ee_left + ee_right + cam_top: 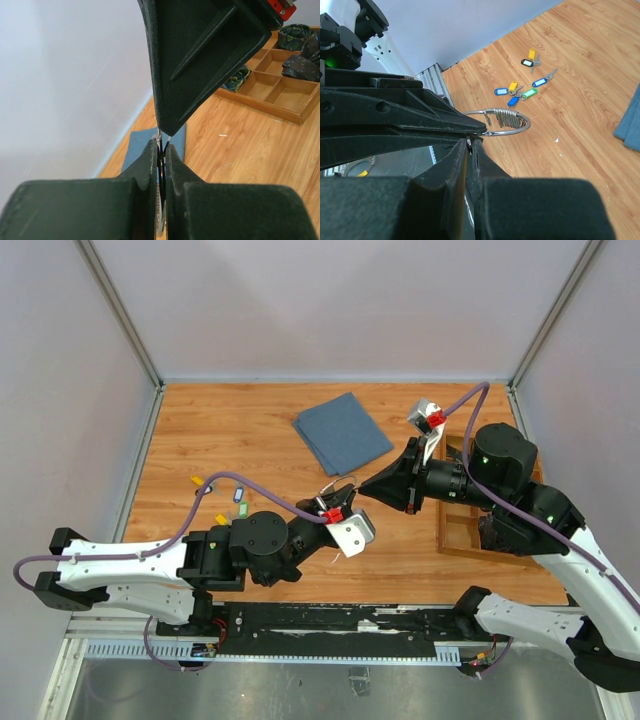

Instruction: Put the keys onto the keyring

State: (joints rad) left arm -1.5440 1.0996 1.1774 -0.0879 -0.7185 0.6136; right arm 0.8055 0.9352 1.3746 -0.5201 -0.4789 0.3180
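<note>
My left gripper [342, 497] [161, 145] is shut edge-on on the keyring [161, 220], a silver wire ring [508, 133] with a coiled chain bit, held above the table. My right gripper [367, 490] [471, 144] meets it tip to tip. Its jaws are pressed together on a thin glinting piece right at the left fingertips. I cannot tell whether that piece is a key or part of the ring. Several keys [238, 496] [530, 93] with yellow, blue, green and dark tags lie loose on the wood at the left.
A folded blue cloth [343, 430] [135, 150] lies at the back centre. A wooden compartment tray [455, 530] [260, 106] holding dark rolled items sits on the right under the right arm. Grey walls enclose the table on three sides.
</note>
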